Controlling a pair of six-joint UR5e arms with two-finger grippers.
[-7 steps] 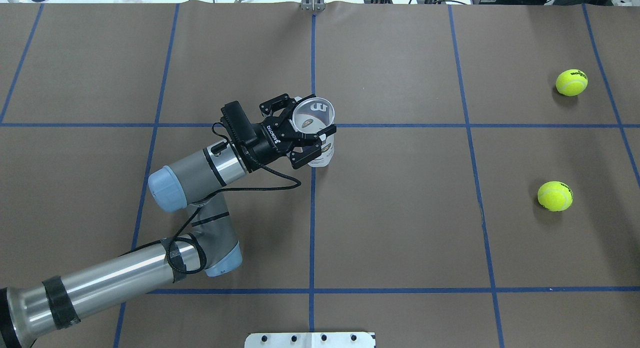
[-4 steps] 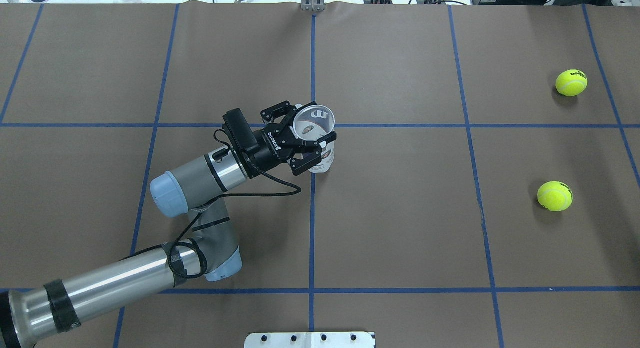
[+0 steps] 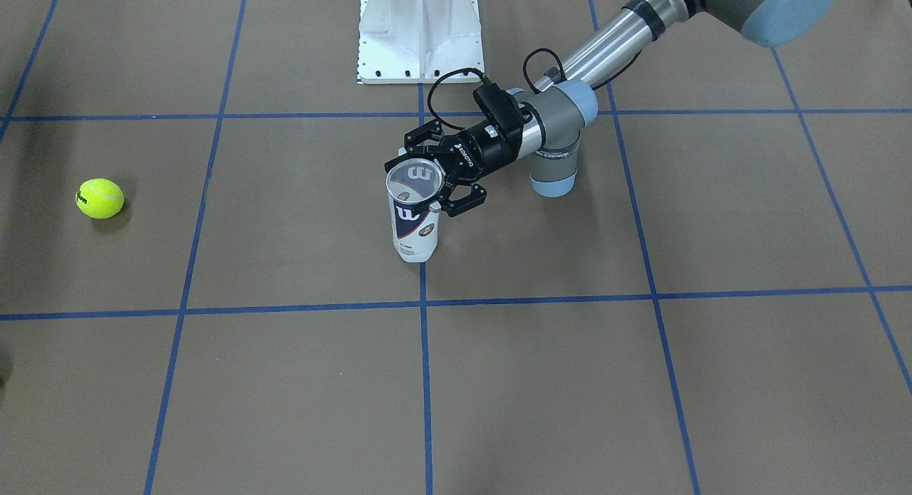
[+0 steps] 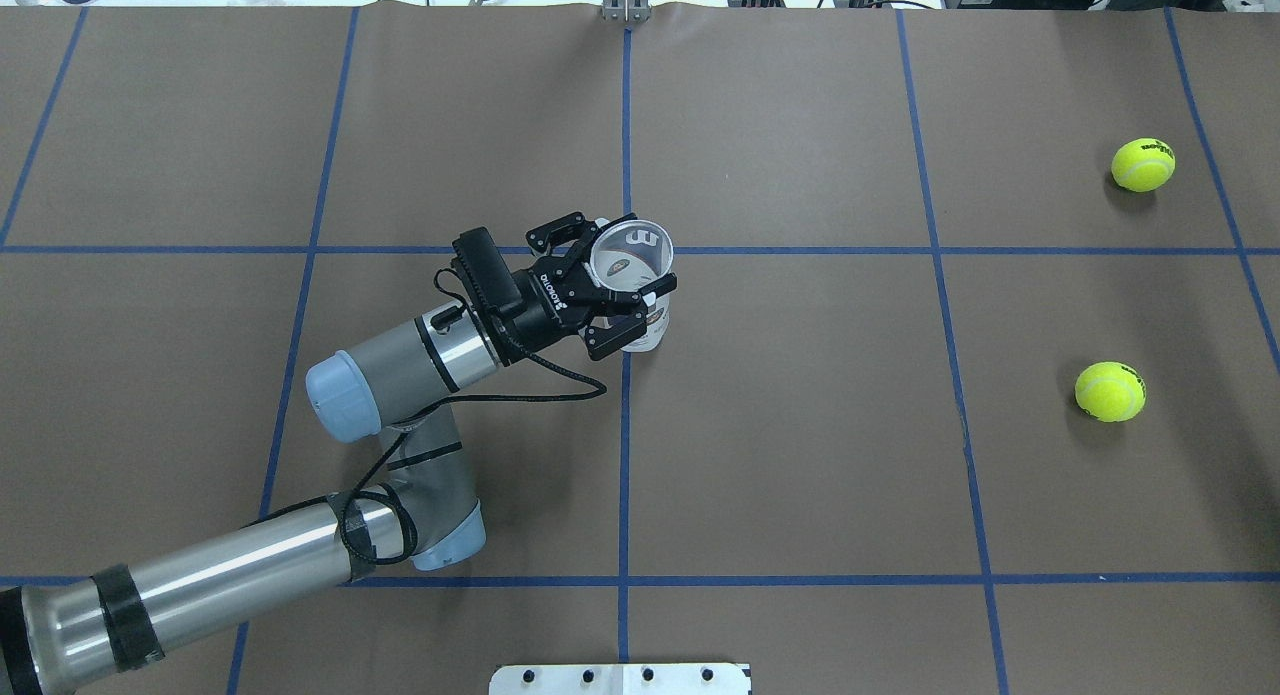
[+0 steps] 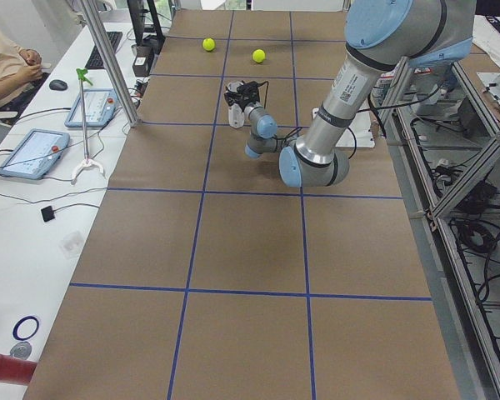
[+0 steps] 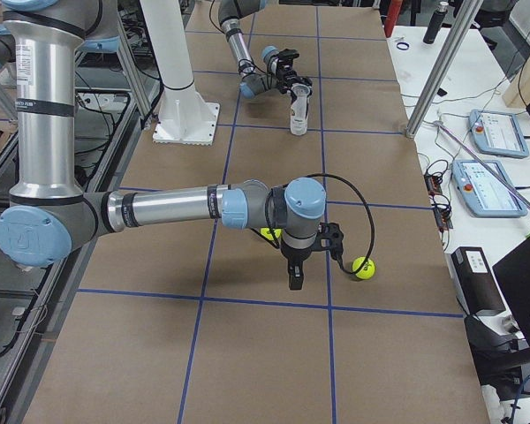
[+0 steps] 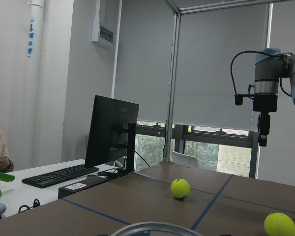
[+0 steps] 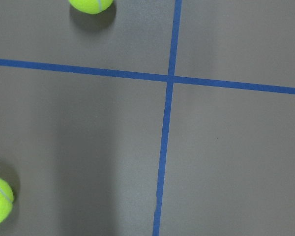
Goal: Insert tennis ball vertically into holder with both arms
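Crossing brown paper [image 4: 800, 425], blue tape [image 4: 624, 475]; grey blinds [image 7: 216, 64]

my left gripper [image 4: 630, 260] clasps the holder [image 3: 412, 224], a clear white-and-navy-labelled can, upright, mouth open, mid-table. near tennis ball [image 4: 1110, 391] and far tennis ball [image 4: 1143, 164] lie apart on my right.

We see a brown table [image 4: 800, 455] gridded with blue tape [image 4: 624, 475]. The near ball [image 4: 1110, 391] and far ball [image 4: 1143, 164] are neon yellow-green. The can [image 3: 413, 228] is clear, labelled white and navy. The left arm [image 4: 230, 560] is grey with light-blue caps [image 4: 343, 398].
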